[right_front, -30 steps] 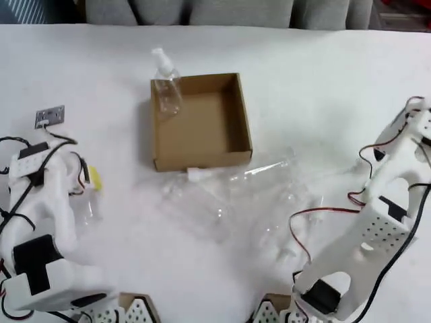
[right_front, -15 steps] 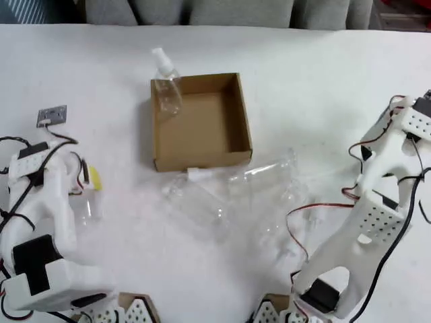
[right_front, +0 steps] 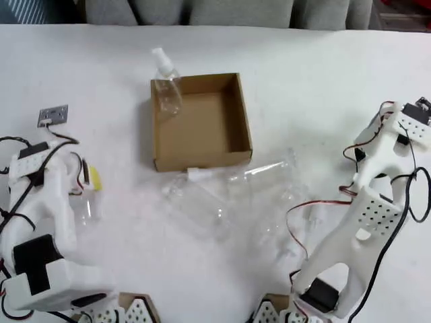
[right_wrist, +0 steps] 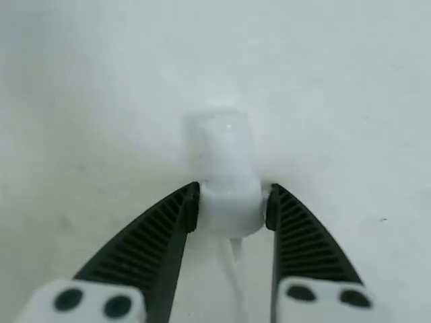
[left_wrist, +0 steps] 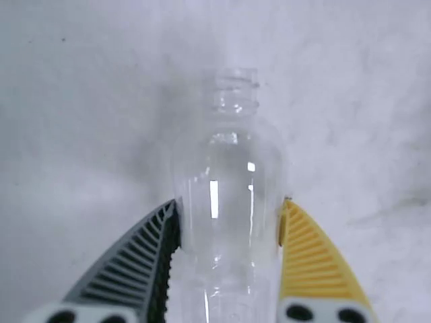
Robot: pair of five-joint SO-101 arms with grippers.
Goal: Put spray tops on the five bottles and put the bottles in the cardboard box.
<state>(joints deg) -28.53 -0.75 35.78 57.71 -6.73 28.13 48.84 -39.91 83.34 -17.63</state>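
Note:
A clear capless bottle [left_wrist: 232, 168] stands between the grey and yellow fingers of my left gripper [left_wrist: 229, 205], which is shut on its body. In the high view that gripper [right_front: 87, 180] is at the table's left side. My right gripper [right_wrist: 231, 192] is shut on a white spray top [right_wrist: 225, 155], its black fingers pressing the collar, just above the white table. The cardboard box [right_front: 237, 121] sits open at the centre back. One bottle with a spray top on it [right_front: 166, 84] leans at the box's back left corner. Several loose clear bottles [right_front: 259, 175] and a spray top [right_front: 199, 173] lie in front of the box.
The right arm [right_front: 377, 208] stands at the table's right side with red and black cables looping beside it. A small grey plate [right_front: 52, 114] lies behind the left arm [right_front: 40, 222]. The table ends at grey cushions along the back.
The right arm's wrist has swung to the left, toward the pile of bottles. The left arm and its bottle have kept still.

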